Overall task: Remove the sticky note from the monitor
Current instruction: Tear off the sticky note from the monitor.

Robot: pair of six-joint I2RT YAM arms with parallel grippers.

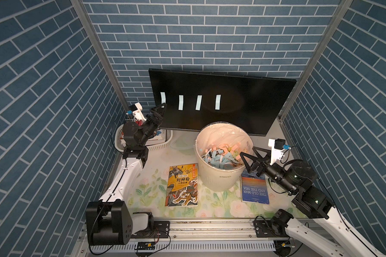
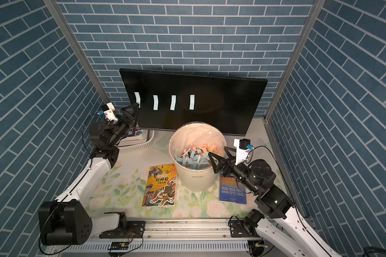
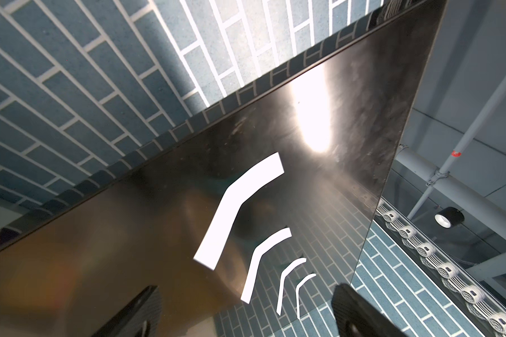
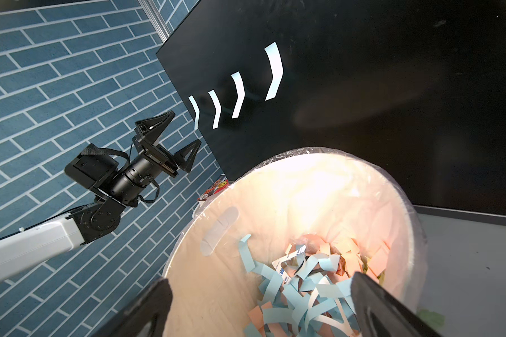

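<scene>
The sticky note (image 1: 163, 98) is the leftmost of four pale strips in a row on the left half of the monitor (image 1: 243, 100), a glossy black screen standing at the far side of the counter (image 1: 152, 189). Three more notes (image 1: 181, 102) (image 1: 198, 102) (image 1: 218, 102) sit to its right. The left pincer (image 1: 159, 108) hangs just by the note's lower end, jaws spread wide, nothing between them. The right pincer (image 1: 248, 150), also spread and empty, hovers over the right rim of a white bin (image 1: 218, 178) holding blue and pink paper strips (image 1: 218, 155). On the counter, a yellow book (image 1: 182, 185) lies left of the bin and a blue book (image 1: 255, 189) right. A white basket (image 1: 158, 147) sits far left.
</scene>
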